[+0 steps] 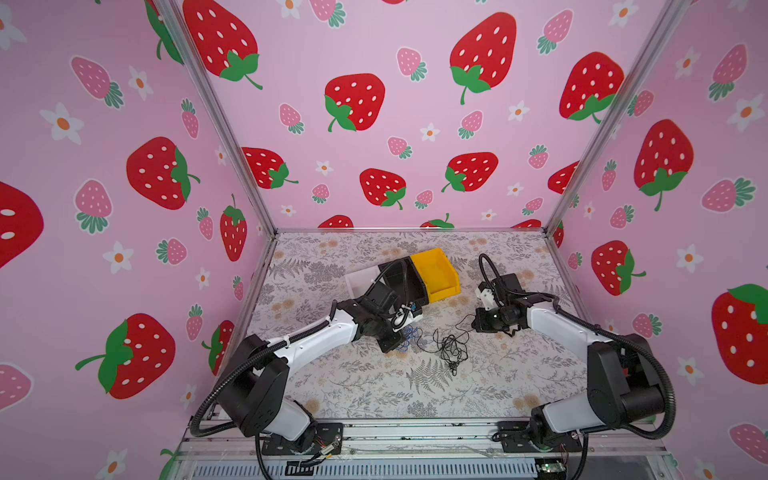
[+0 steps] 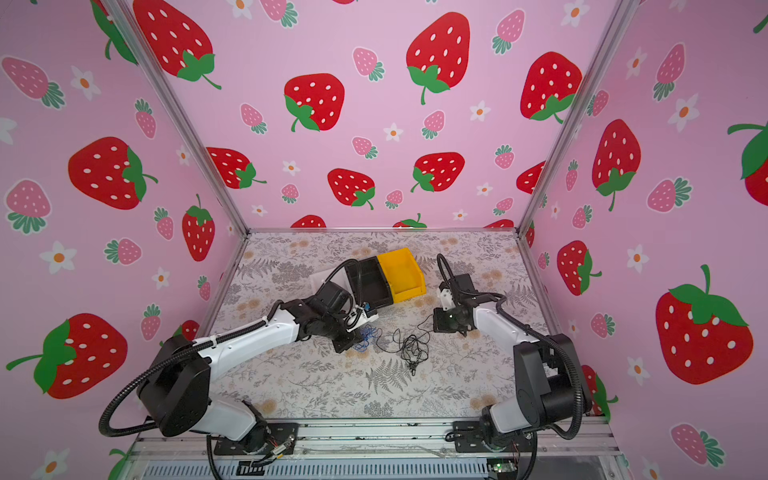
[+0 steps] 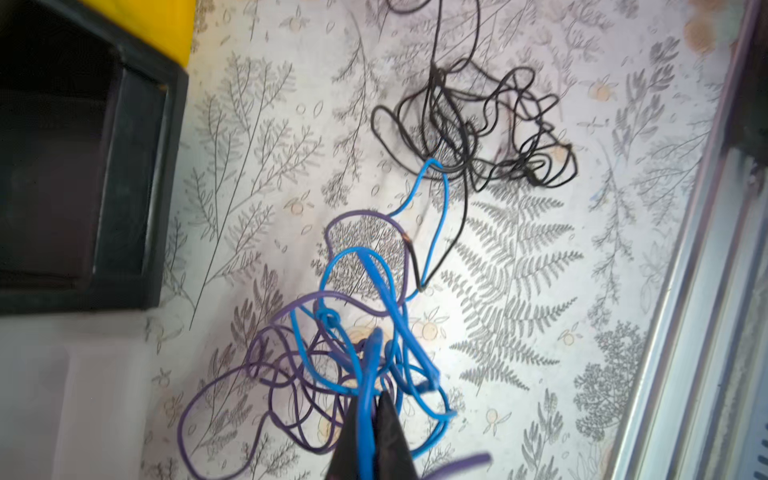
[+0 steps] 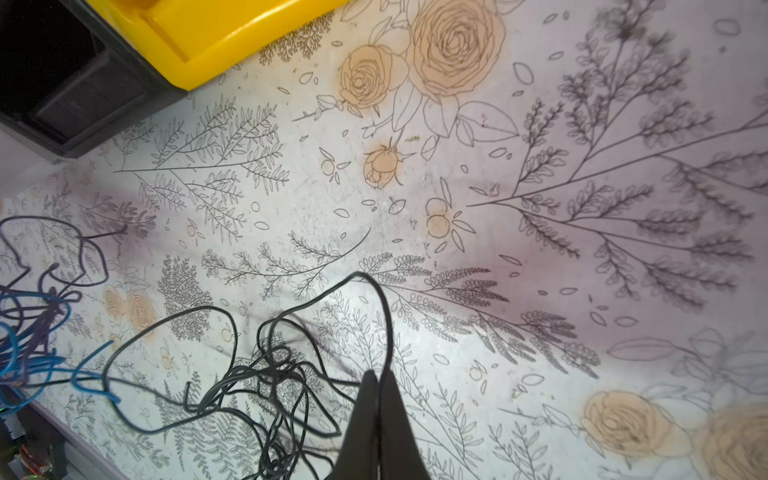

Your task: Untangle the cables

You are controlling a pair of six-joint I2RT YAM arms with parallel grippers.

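Presently: cables point(image 1: 451, 349) strung along a nine-to-three o'clock axis across the bench point(image 1: 478, 390).
Left pincer point(image 3: 370, 409) pinches the blue cable point(image 3: 399, 316); right pincer point(image 4: 379, 380) pinches the black cable point(image 4: 270, 374).

The right gripper point(image 4: 379, 376) pinches a black cable point(image 4: 386, 316) beside its tangle; blue cable point(image 4: 37, 361) and purple cable point(image 4: 62, 253) bunch beyond. Yellow bin point(image 4: 216, 37) touches black bin point(image 4: 83, 95).

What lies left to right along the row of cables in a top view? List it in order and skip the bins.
left end effector → blue and purple cables → black cable tangle → right end effector
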